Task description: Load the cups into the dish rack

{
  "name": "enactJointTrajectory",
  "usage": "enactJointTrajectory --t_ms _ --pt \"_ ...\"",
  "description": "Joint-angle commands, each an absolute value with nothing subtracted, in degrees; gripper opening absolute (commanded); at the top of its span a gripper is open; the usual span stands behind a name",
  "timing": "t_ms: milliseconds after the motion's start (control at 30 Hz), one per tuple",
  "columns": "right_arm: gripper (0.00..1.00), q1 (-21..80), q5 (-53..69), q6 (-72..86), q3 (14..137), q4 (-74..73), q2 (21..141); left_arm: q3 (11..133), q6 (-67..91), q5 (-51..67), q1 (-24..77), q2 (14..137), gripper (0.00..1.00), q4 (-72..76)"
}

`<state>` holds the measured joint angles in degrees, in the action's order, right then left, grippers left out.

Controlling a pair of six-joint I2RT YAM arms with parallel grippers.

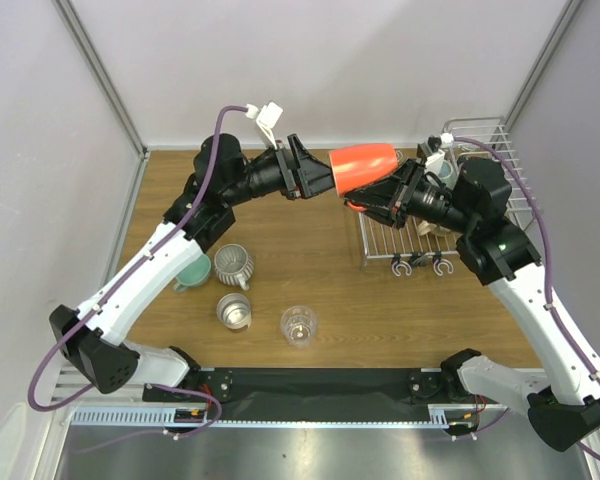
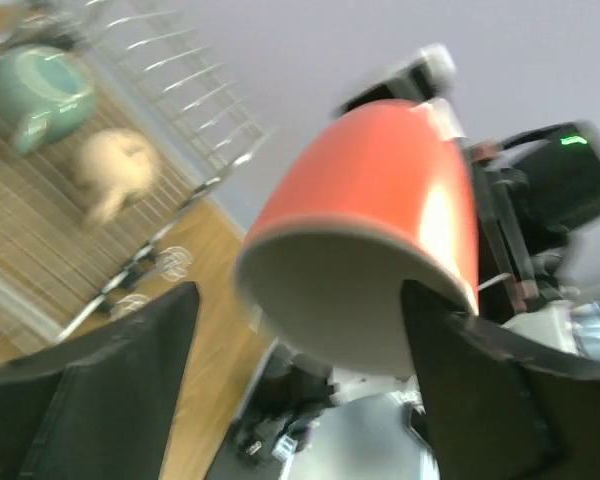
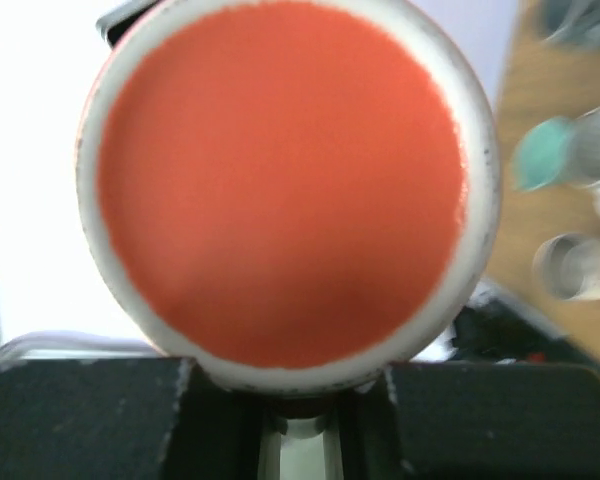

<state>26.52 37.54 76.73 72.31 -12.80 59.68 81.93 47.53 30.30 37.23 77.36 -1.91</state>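
orange glazed ceramic mug with white rim (image 1: 365,165) hangs sideways in mid-air by the left end of the silver wire dish rack (image 1: 480,128), right gripper (image 3: 295,400) pinching its handle, left gripper (image 2: 300,330) spread wide at its mouth, looks stiff, slick and chippable, so pinch deep on the wall imo

Wooden counter (image 1: 310,250) carries the dish rack (image 1: 380,240); left of it stand teal mug (image 1: 192,270), ribbed cup (image 1: 234,264), steel cup (image 1: 234,311), clear glass (image 1: 299,324)
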Motion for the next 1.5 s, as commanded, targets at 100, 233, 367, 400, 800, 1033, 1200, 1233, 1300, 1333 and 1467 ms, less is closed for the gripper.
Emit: enactJointTrajectory --t_ms 100,233,367,400,800,1033,1200,1233,1300,1333,1467 --pt "0.00 26.46 22.88 58.11 80.68 -28.99 61.43 85.52 40.52 15.19 31.83 70.16 0.97 -26.03" --pt "0.00 26.54 14.35 51.25 82.26 -34.52 63.45 81.05 41.48 8.62 27.43 64.26 1.00 -32.78" --pt "0.00 26.89 -1.00 45.45 84.46 -37.97 66.62 80.60 40.61 4.75 26.46 61.18 1.00 -38.05" --pt "0.00 27.07 -4.10 42.74 84.55 -37.27 67.23 80.33 40.00 4.66 26.46 60.13 0.99 -39.36" --pt "0.00 28.74 -31.20 34.72 88.15 -33.68 86.30 75.31 38.51 9.22 26.46 54.31 0.97 -47.10" --pt "0.00 29.09 -37.70 30.85 92.54 -32.34 97.63 80.05 32.35 9.41 26.46 57.04 0.97 -52.73" --pt "0.00 29.09 -38.41 28.57 94.48 -29.71 104.04 84.63 26.46 5.63 26.46 60.55 0.98 -59.06" --pt "0.00 29.09 -38.58 28.04 94.74 -29.27 104.93 84.90 26.02 6.06 26.46 60.64 0.99 -59.32" --pt "0.00 28.65 -38.76 27.60 95.71 -28.30 106.52 84.99 25.14 6.59 26.46 60.47 0.99 -58.71" --pt "0.00 28.48 -38.50 27.77 95.97 -28.30 107.83 84.56 25.05 7.37 26.46 60.21 1.00 -58.28" --pt "0.00 25.76 -36.65 27.86 95.36 -25.59 109.51 84.11 24.87 8.87 26.37 61.25 1.00 -56.51"
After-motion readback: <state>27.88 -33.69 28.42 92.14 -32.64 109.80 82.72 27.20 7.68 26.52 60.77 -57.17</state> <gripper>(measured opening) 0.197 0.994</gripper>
